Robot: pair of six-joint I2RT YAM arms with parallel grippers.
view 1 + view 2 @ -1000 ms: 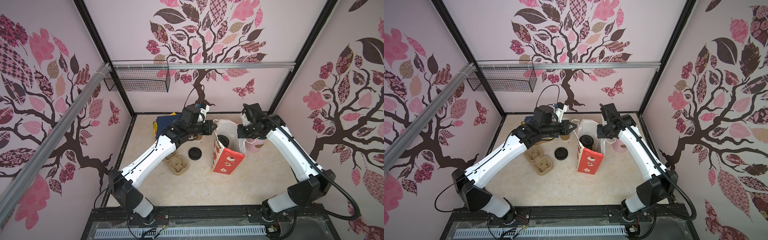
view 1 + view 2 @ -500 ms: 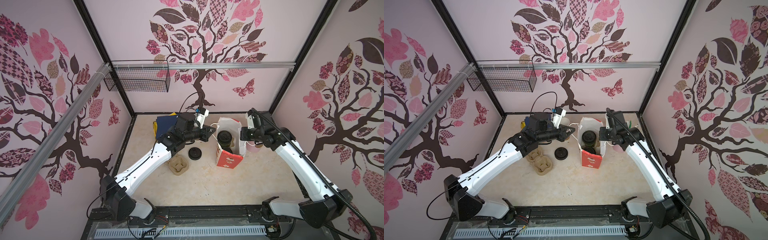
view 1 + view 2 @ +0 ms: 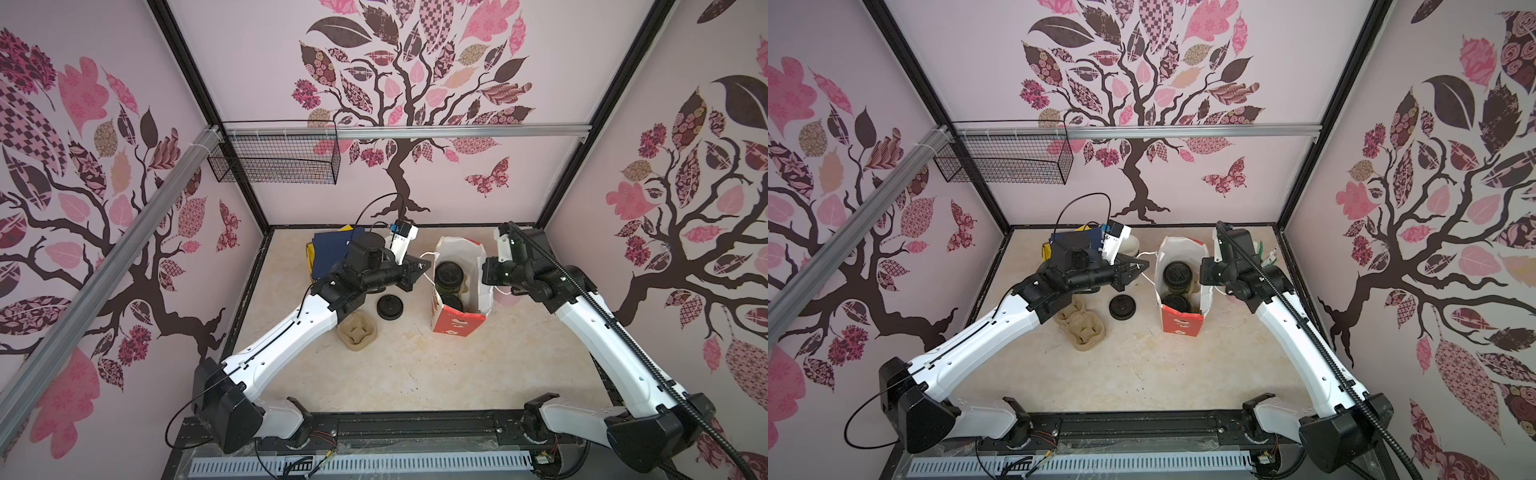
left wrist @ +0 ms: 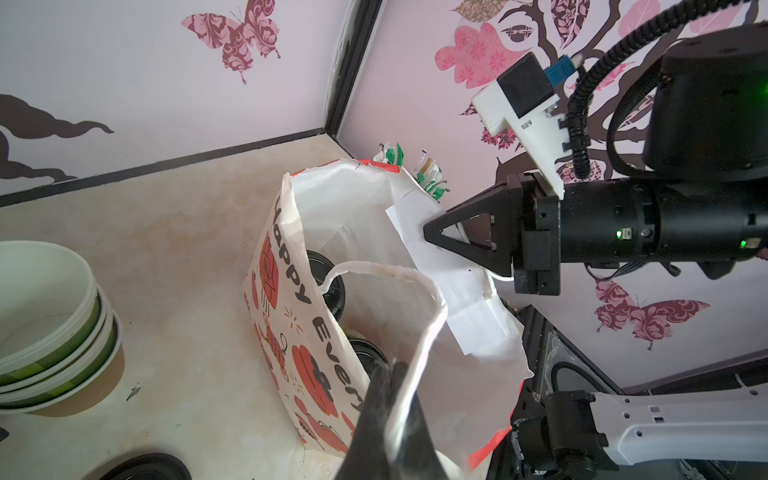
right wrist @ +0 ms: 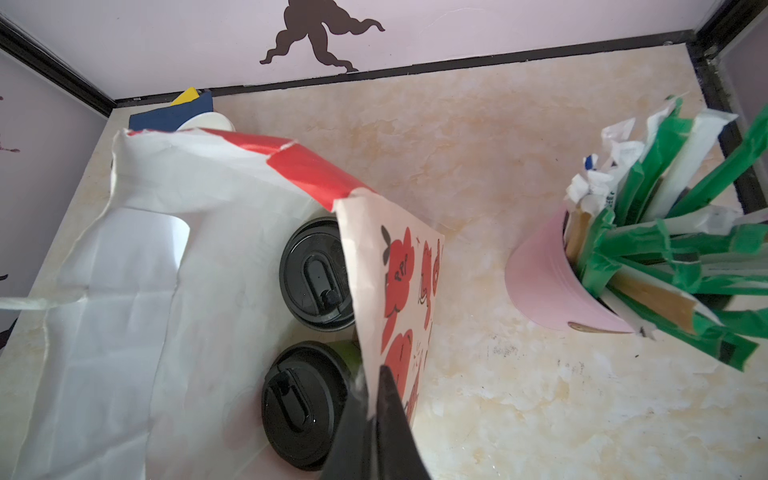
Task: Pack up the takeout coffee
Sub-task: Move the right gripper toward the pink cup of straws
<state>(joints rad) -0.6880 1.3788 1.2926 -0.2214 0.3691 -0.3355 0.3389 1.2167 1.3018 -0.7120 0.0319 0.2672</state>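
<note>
We found the 2 green cups inside the paper bag (image 3: 458, 325) at the middle of the table, only their black lids showing: 1 lid (image 5: 316, 274) farther back and 1 lid (image 5: 303, 399) nearer the front. Both cups stood upright with lids up, so each long axis ran vertically. The pair lined up from near to far along the bag's own length. The cups lay between the 2 grippers, to the right of the left gripper (image 3: 426, 266) and to the left of the right gripper (image 3: 484, 272). The left jaws were fully closed on the bag's white handle (image 4: 365, 266), a little off the bag's left wall. The right jaws were fully closed, pinching the top edge of the bag's right wall just beside the cups. So we judged the right arm the nearer one, and any lift would depend on both grips rising evenly to keep the cups upright.
</note>
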